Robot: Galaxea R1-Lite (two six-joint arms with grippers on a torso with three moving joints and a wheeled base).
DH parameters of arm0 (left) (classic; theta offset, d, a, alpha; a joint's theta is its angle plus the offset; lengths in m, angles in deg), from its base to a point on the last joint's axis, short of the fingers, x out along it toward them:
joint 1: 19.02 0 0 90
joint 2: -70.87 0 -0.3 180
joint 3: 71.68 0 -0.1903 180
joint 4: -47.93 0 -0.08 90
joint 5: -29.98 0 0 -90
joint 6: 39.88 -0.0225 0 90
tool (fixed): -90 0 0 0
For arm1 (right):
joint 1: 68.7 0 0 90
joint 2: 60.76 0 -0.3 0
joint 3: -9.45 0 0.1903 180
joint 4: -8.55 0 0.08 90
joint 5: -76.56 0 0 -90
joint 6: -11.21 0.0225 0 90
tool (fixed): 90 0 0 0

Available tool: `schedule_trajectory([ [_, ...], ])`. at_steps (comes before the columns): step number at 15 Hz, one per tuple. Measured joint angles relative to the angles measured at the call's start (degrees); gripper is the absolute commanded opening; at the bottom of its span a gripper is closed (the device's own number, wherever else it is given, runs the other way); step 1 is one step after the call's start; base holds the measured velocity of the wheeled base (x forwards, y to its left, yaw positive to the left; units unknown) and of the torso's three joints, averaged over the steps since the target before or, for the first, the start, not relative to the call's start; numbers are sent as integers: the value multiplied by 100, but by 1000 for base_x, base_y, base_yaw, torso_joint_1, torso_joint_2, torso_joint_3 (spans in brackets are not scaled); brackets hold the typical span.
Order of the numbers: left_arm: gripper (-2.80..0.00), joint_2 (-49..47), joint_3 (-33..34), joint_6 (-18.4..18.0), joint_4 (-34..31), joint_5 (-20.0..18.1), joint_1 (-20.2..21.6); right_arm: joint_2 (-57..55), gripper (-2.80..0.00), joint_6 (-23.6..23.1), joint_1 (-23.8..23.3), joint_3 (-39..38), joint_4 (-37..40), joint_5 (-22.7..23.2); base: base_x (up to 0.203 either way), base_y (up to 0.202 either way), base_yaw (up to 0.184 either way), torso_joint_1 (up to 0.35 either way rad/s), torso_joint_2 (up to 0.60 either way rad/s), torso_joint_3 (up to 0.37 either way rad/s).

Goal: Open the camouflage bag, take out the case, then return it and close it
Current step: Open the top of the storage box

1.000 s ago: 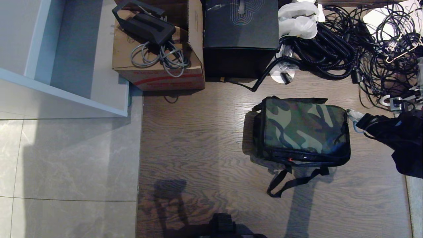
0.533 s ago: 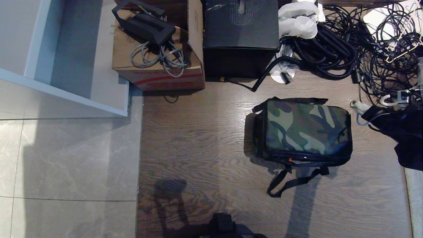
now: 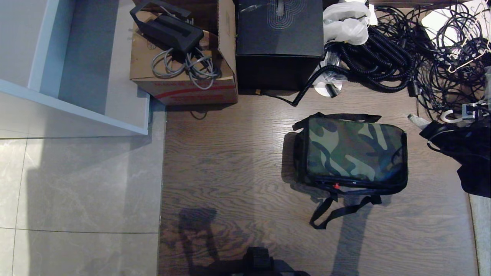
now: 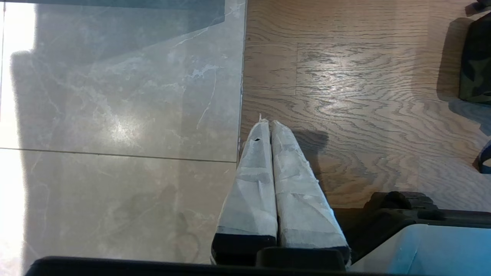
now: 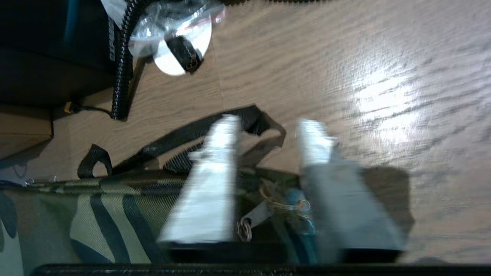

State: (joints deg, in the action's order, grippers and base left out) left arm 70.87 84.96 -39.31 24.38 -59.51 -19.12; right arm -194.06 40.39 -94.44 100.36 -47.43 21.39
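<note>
Floorside right end effector [image 5: 268, 130], fingers spread

The head camera looks straight down from high up at the floor [image 3: 222, 161]. Both wrist cameras look down from closer. All three see the camouflage bag [image 3: 353, 153].

Dim, warm indoor light. Glare patches shine on the wood floor [image 5: 383, 103] and the grey tiles [image 4: 119, 130]. A short shadow falls toward nine o'clock from the camouflage bag [image 3: 353, 153]. The right gripper [image 5: 268, 126] is motion-blurred.
</note>
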Motion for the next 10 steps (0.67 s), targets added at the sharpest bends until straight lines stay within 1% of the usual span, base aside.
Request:
schedule_trajectory([
  [4,-280,0,0,0,2,-1,0,125,0,-69,-45,-324,32,36,0,0,0,0,0,0],
  [5,-280,0,0,2,0,0,0,206,0,-81,-74,-508,87,134,0,0,0,0,0,0],
  [10,-280,0,0,2,0,-2,0,769,0,-174,-152,-1474,438,965,0,0,0,0,0,0],
])
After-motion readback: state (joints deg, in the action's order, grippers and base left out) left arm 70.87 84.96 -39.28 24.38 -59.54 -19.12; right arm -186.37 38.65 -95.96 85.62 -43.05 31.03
